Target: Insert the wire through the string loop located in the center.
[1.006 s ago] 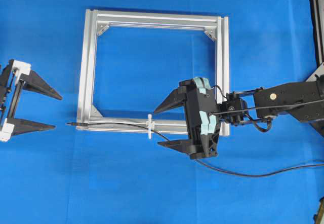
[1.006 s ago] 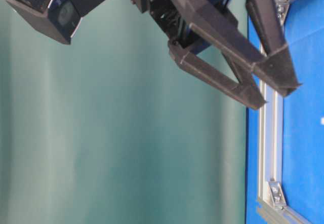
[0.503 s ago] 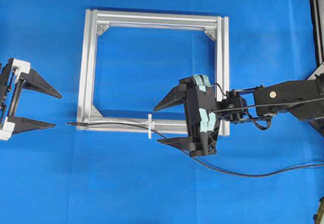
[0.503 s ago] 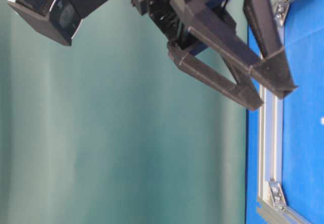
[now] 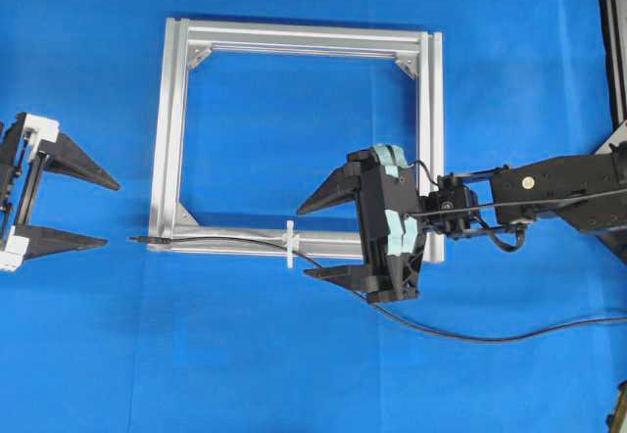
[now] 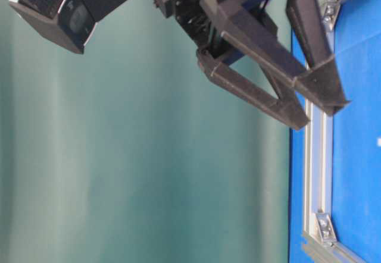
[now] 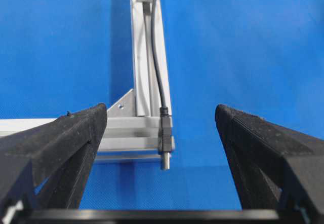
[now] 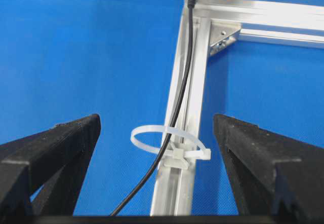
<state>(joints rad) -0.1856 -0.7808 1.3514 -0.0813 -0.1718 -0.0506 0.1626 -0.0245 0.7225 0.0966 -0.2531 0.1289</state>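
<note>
The black wire point(image 5: 225, 241) comes in from the right, passes through the white string loop point(image 5: 290, 245) and lies along the near bar of the silver frame point(image 5: 294, 36). Its plug tip point(image 5: 137, 240) pokes out past the frame's left corner. In the right wrist view the wire point(image 8: 179, 92) threads the string loop point(image 8: 167, 140). My right gripper point(image 5: 303, 244) hovers open just right of the loop, holding nothing. My left gripper point(image 5: 111, 216) is open at the far left. The plug tip point(image 7: 164, 155) lies ahead of it, in line with the gap, untouched.
The frame point(image 8: 195, 107) lies flat on the blue cloth. The wire's slack point(image 5: 490, 336) trails off to the right edge under my right arm. In the table-level view my right gripper point(image 6: 326, 114) hangs close to the lens, above the frame's rail point(image 6: 315, 174).
My right gripper has shifted very slightly upward in the overhead view. My left gripper has hardly moved. The wire and loop have not moved.
</note>
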